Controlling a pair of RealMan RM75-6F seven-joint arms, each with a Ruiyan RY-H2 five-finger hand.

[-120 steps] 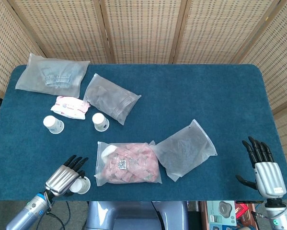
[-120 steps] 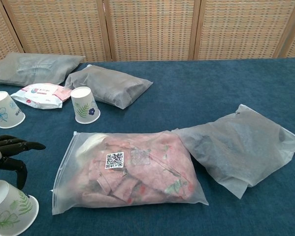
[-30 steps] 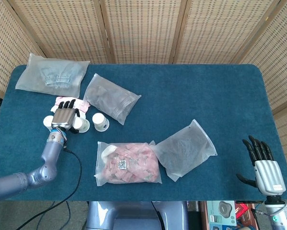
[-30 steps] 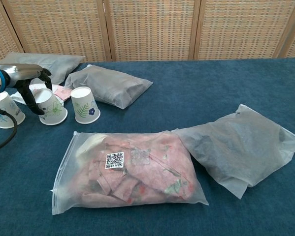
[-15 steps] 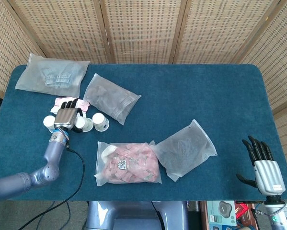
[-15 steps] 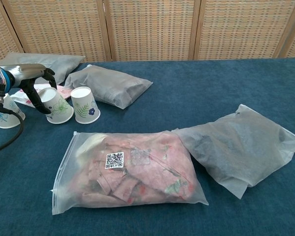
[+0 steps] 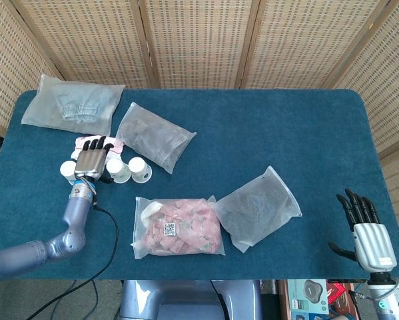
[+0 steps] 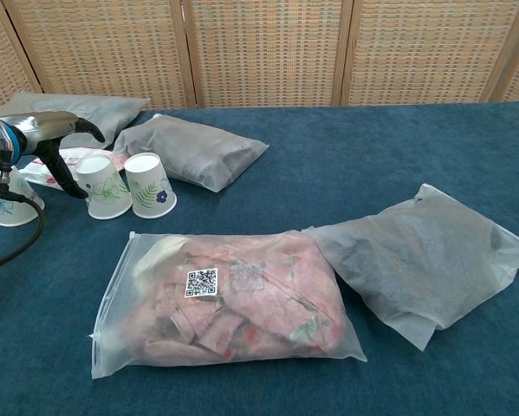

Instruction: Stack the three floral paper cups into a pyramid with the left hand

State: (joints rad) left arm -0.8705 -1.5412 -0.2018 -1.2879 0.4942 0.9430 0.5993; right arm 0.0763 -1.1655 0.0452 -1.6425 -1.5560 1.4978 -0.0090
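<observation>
My left hand (image 8: pixel 47 139) sits over the far-left part of the blue table (image 7: pixel 266 127), fingers arched around the middle floral cup (image 8: pixel 101 185); in the chest view a thumb hangs down the cup's left side and another finger reaches out above its top, but I cannot tell whether they actually press on the paper or just stand close, so I log the grasp as undetermined. That cup stands upside down on the cloth, touching or nearly touching the right floral cup (image 8: pixel 150 184), also inverted, with a green leaf and a blue flower on its wall. The left floral cup (image 8: pixel 1 203) stands apart on the other side of my wrist, partly hidden behind the forearm and its black cable (image 8: pixel 16 238). All three cups sit on the table in one rough row, none resting on another. Just behind the hand lies a small red-and-white packet (image 7: pixel 116 143), then a grey bag (image 8: pixel 190 149) and, further back left, a bag with denim inside (image 7: pixel 71 105). Nearer me is a clear bag of pink fabric (image 8: pixel 229 303) bearing a QR label, with a frosted bag (image 8: pixel 424 256) overlapping its right edge. My right hand (image 7: pixel 366 230) hovers over the table's near right corner, fingers spread, holding nothing.
</observation>
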